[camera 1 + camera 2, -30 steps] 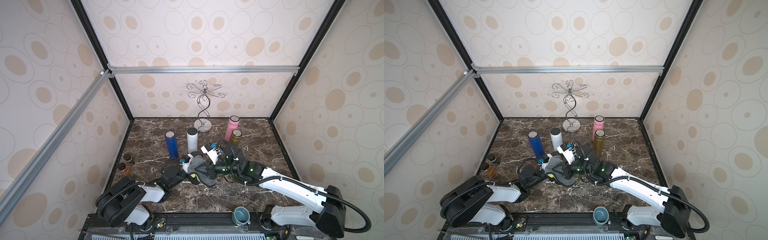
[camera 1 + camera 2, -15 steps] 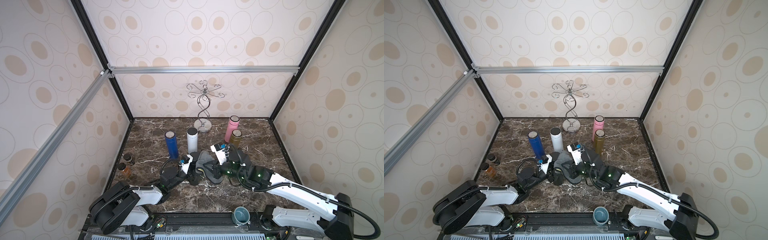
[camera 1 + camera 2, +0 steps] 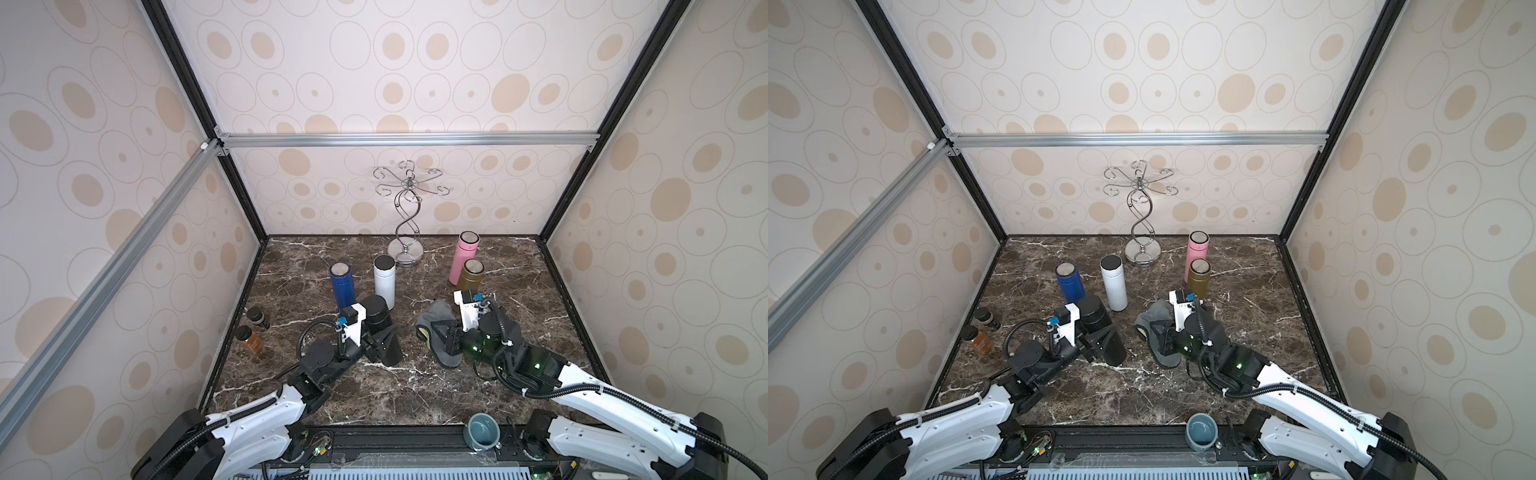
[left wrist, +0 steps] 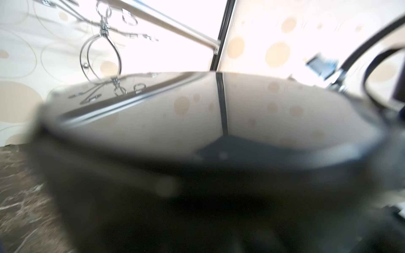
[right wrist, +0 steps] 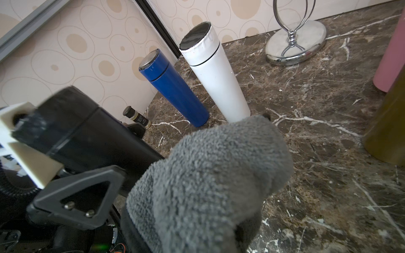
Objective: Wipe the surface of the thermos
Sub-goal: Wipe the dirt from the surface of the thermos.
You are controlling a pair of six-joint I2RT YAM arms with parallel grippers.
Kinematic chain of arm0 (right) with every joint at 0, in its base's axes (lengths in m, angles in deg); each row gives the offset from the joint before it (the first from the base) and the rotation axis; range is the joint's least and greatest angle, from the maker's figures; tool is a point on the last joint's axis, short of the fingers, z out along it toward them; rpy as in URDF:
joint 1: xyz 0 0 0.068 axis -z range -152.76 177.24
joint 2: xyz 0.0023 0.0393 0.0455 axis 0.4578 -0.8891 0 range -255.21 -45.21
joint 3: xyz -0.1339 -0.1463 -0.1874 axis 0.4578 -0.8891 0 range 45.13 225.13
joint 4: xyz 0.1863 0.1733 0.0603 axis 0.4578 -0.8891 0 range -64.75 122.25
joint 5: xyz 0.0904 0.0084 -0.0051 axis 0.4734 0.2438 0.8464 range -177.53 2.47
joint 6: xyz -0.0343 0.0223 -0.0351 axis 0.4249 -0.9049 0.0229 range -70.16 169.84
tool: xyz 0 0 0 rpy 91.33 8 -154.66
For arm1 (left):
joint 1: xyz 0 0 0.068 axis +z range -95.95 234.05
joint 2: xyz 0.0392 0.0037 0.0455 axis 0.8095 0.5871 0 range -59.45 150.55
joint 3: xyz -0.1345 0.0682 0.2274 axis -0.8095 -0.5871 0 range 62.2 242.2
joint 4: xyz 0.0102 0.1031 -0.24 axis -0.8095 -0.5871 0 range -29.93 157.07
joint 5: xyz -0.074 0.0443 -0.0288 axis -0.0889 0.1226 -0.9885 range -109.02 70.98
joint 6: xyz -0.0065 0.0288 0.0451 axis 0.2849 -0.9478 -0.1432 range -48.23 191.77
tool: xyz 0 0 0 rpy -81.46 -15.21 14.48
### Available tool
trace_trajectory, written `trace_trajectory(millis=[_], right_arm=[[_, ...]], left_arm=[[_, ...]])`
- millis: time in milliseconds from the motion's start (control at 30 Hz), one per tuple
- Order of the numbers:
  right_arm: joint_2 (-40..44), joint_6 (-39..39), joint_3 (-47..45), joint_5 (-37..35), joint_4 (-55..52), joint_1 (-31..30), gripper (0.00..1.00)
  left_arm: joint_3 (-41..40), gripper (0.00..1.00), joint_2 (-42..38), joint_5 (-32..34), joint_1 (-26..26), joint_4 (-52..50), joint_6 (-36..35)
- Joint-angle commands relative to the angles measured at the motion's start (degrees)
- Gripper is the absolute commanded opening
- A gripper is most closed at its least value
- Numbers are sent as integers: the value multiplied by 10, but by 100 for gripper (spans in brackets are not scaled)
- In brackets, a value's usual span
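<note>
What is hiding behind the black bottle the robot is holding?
A blue bottle and a white bottle stand just behind the black bottle. In both top views it covers part of the blue one's bottom, so that bit is hidden there.

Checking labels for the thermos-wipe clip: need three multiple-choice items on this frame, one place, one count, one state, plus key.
1. Where does the chrome wire stand sit?
A. At the back, near the rear wall
B. At the front edge
C. Against the left wall

2. How many thermos flasks are in the scene?
A. Three
B. Five
C. Seven

3. What is the right pincer doing?
A. Open, empty
B. Shut on the fluffy grey cloth
C. Shut on a small brown bottle

Key:
1 A, its base is by the rear wall.
2 B: blue flask, white flask, pink flask, gold flask, black flask.
3 B, the right wrist view shows the cloth bunched in its grip.
</note>
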Motion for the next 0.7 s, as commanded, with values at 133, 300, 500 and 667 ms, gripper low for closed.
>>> trace_trajectory(millis=[133, 300, 500, 667], right_arm=[[-5, -85, -34, 20, 52, 33, 0], [-19, -145, -76, 66, 143, 59, 0], [-75, -195, -80, 131, 233, 59, 0], [-118, -233, -72, 207, 328, 59, 0]], left_arm=[[46, 0, -79, 58, -3, -4, 74], [-8, 0, -147, 134, -4, 72, 135], [-19, 0, -197, 170, -3, 77, 174], [-27, 0, -195, 162, -3, 112, 185]])
